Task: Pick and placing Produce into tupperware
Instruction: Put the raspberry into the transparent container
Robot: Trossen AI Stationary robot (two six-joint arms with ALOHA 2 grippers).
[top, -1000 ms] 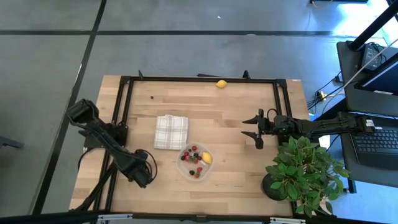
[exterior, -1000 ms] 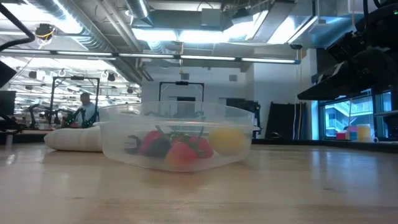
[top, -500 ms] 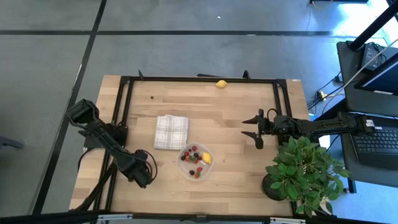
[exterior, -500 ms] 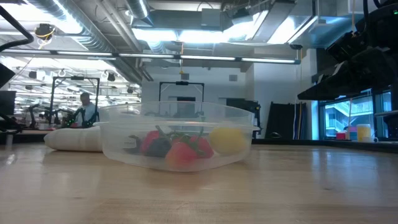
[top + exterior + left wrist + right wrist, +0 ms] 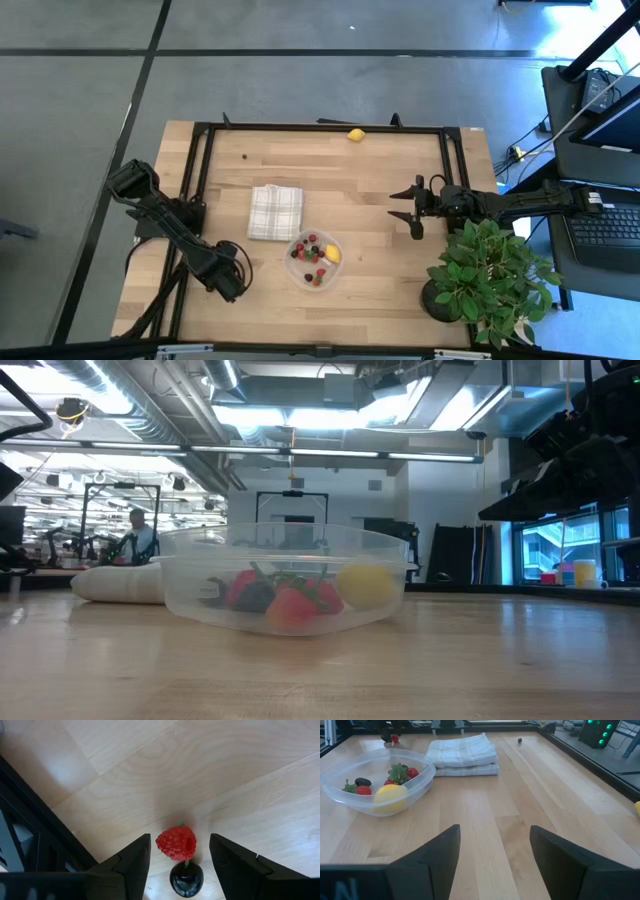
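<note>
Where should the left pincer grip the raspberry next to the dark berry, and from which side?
Probably across the raspberry's round body, from straight above. It lies on bare wood between the left pincer's open fingers, with a dark berry touching it, so a low sideways approach would likely shove both. Keep the closing line clear of that berry.

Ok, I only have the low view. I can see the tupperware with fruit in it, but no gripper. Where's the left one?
Observer: The left gripper is on the table's left side, left of the tupperware. It hovers open over a raspberry and a dark berry on the wood, gripping neither.
Operator: And the right gripper?
Observer: The right gripper hangs open and empty to the right of the tupperware, beside the potted plant.
Operator: Any other produce outside?
Observer: A lemon lies at the table edge farthest from your camera. A small dark fruit sits beyond the folded cloth.
</note>
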